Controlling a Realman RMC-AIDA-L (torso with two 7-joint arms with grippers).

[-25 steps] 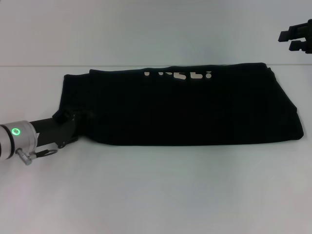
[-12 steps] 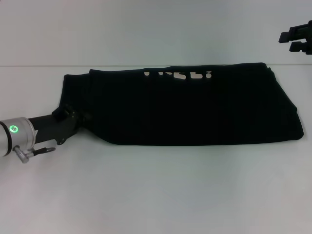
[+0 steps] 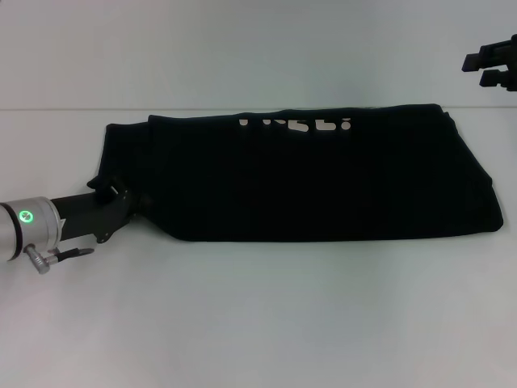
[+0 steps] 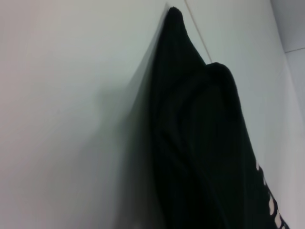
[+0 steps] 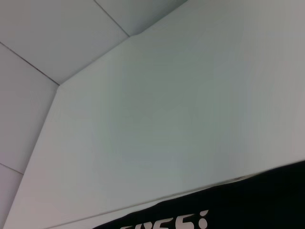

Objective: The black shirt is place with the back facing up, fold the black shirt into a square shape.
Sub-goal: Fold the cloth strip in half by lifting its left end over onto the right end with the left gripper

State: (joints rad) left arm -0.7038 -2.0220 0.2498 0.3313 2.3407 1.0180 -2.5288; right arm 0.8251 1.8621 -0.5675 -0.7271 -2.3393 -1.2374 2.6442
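Black shirt [image 3: 315, 178] w/ left gripper [image 3: 113, 198] at its left edge, finger spread can't tell.

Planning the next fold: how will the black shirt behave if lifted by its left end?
The black shirt is likely floppy: soft creases show in its layers, so it should sag and drape. The layers may slip apart. The left gripper is at that end.
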